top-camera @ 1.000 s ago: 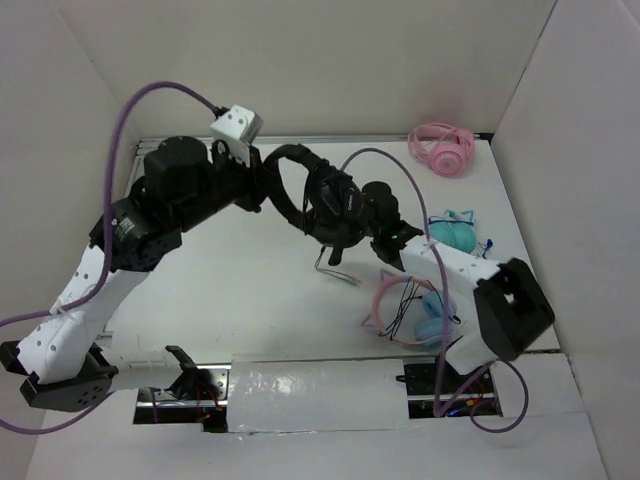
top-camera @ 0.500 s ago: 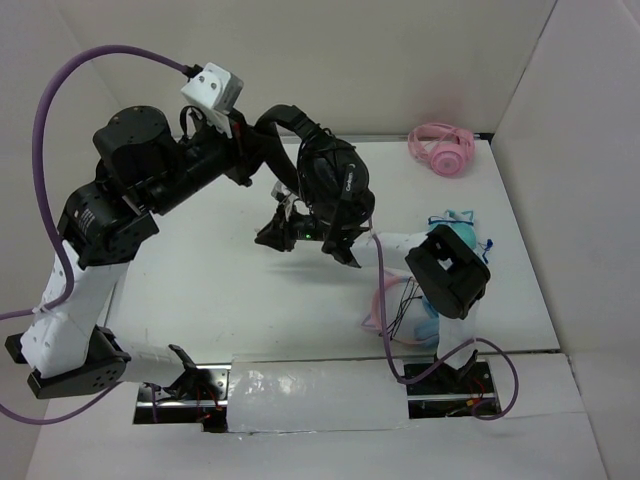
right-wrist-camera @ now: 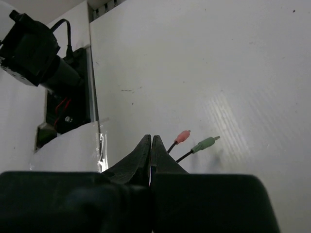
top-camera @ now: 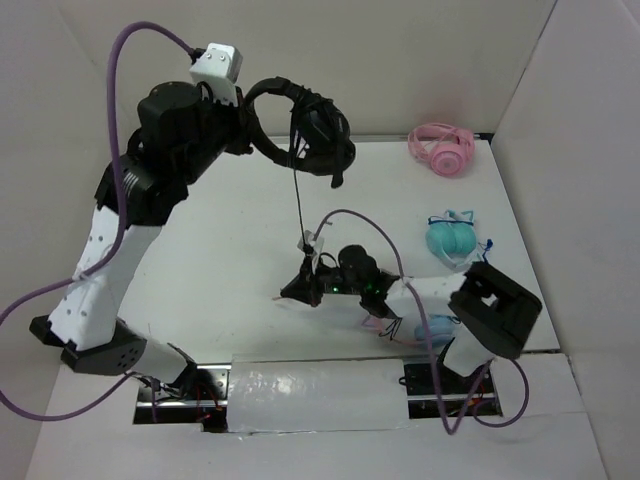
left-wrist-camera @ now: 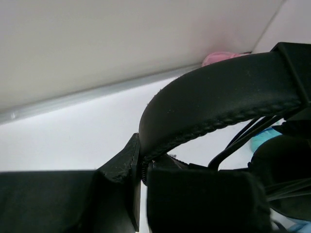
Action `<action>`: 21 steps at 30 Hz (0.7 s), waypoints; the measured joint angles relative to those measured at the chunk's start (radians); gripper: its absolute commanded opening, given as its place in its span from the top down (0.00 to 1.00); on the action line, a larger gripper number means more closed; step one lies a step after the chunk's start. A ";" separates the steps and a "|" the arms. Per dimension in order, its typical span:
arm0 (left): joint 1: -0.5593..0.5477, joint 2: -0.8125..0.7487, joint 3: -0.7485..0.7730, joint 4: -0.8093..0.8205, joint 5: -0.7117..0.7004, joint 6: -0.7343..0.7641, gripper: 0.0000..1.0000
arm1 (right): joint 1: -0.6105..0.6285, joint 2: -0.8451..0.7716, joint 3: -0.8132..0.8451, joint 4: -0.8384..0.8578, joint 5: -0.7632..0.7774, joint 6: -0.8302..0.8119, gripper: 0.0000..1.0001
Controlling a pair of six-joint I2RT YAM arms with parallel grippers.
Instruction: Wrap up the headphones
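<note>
Two arms work over one flat white table [top-camera: 220, 280], the reference for every position below. The left arm [top-camera: 100, 250] stands tall over the table's left side and reaches toward its far edge. The right arm [top-camera: 495, 312] lies low along the table's near edge and reaches leftward to about its middle.

The black over-ear headphones [top-camera: 318, 140] hang in the air above the far part of the table, left of centre, clear of its surface. The left gripper [left-wrist-camera: 142, 162] is clamped on their padded black headband [left-wrist-camera: 218, 102]; the left wrist view shows the band running into the closed jaws.

Round pink headphones [top-camera: 441, 148] lie at the table's far right corner. Teal cat-ear headphones [top-camera: 450, 238] rest near the table's right edge, about midway along it. A pink-and-blue headset [top-camera: 430, 328] lies at the table's near right, partly hidden by the right arm.

The long thin black cable [top-camera: 297, 195] drops in a straight line from the black headphones to the right gripper [right-wrist-camera: 151, 141], which sits low over the near half of the table. Its fingers are pressed tip to tip, pinching the cable.

Just past those tips are a small pink plug [right-wrist-camera: 183, 135] and a small green plug [right-wrist-camera: 205, 143]. Whether they touch the table cannot be told.
</note>
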 measured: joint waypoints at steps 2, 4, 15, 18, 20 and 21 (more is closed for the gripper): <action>0.095 0.047 0.008 -0.039 0.056 -0.059 1.00 | 0.058 -0.089 -0.044 -0.044 0.087 0.021 1.00; 0.190 0.092 0.007 -0.092 0.108 -0.137 1.00 | 0.121 -0.154 -0.040 -0.110 0.196 0.037 1.00; 0.442 0.241 -0.222 -0.369 0.227 -0.506 1.00 | 0.416 -0.266 0.220 -0.818 1.018 0.123 1.00; 0.441 0.241 -0.347 -0.367 0.215 -0.576 1.00 | 0.418 -0.267 0.286 -1.004 1.174 0.113 1.00; 0.441 0.246 -0.402 -0.372 0.215 -0.615 1.00 | 0.418 -0.258 0.331 -1.109 1.257 0.081 1.00; 0.439 0.255 -0.415 -0.386 0.214 -0.632 1.00 | 0.417 -0.247 0.355 -1.150 1.293 0.062 1.00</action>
